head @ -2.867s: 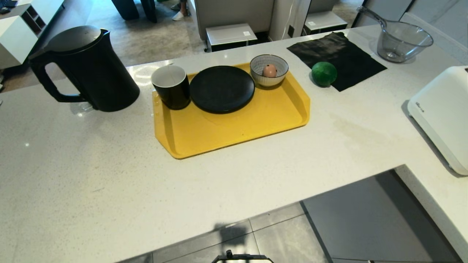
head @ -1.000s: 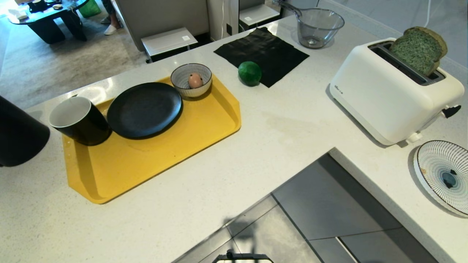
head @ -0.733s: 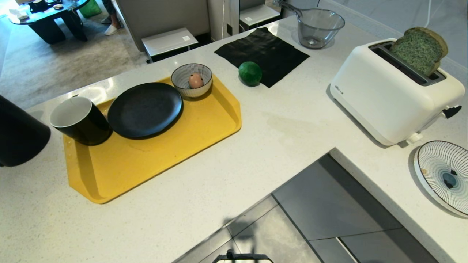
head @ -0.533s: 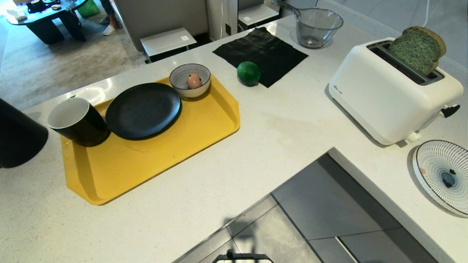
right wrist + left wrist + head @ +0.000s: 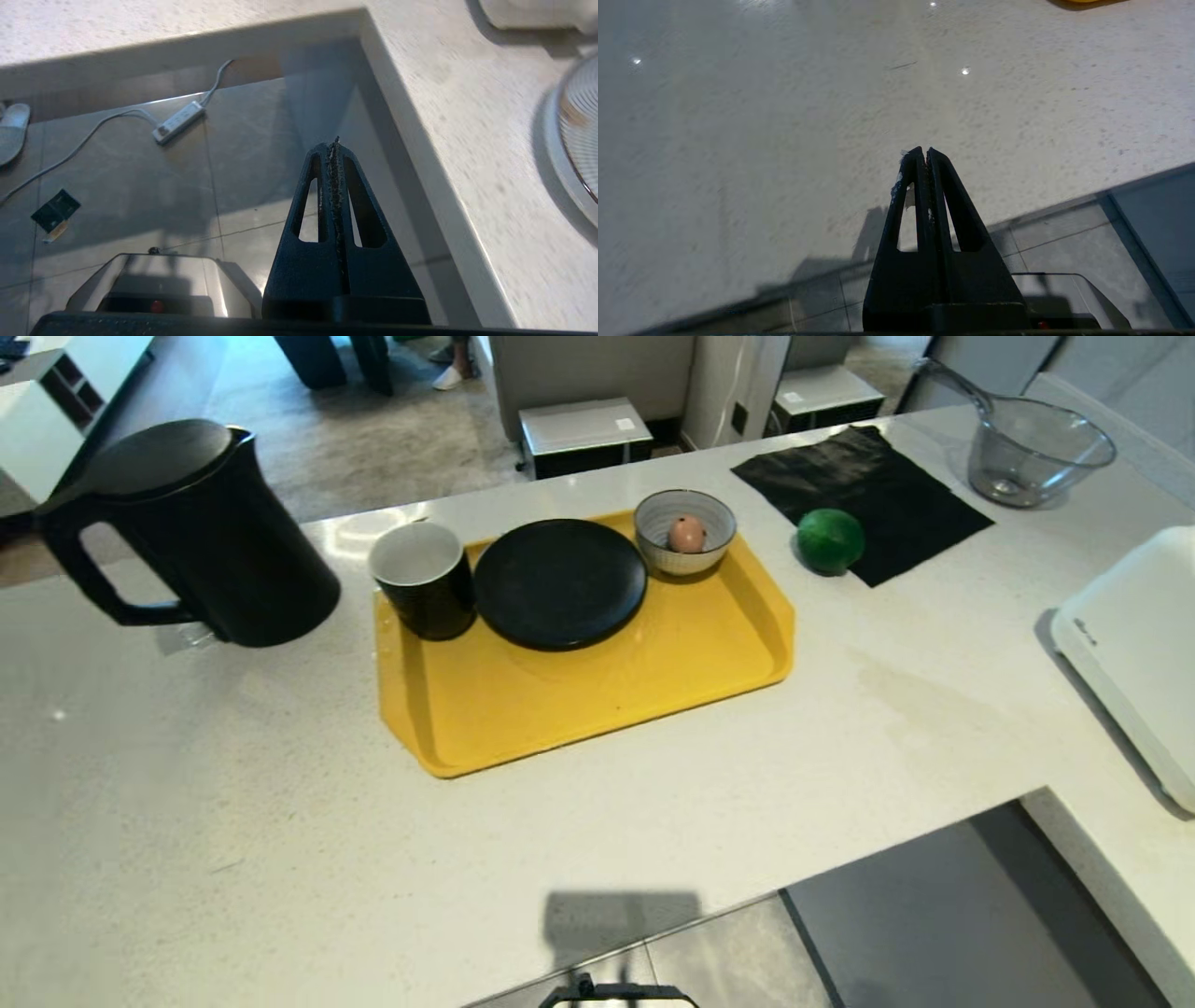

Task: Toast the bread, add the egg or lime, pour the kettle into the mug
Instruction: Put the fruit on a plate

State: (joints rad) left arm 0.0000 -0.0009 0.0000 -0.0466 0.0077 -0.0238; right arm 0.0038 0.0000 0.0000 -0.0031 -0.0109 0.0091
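A pale speckled counter (image 5: 233, 821) is being viewed. The kettle (image 5: 201, 537) is being kept on it at the far left, just beside a yellow tray (image 5: 597, 691) on which the mug (image 5: 422, 581) is being carried. The lime (image 5: 829, 540) is being kept at a black cloth's (image 5: 868, 495) edge. The left gripper (image 5: 923, 154) and right gripper (image 5: 332, 147) are being held pressed together, empty, near the counter's edge.

A speckled, polished stone-like counter (image 5: 233, 821) is seen; the tray (image 5: 597, 709) looks smooth yellow plastic; the kettle (image 5: 201, 537) is matt black; the cloth (image 5: 864, 499) is perhaps woven; the lime (image 5: 829, 539) is bumpy.
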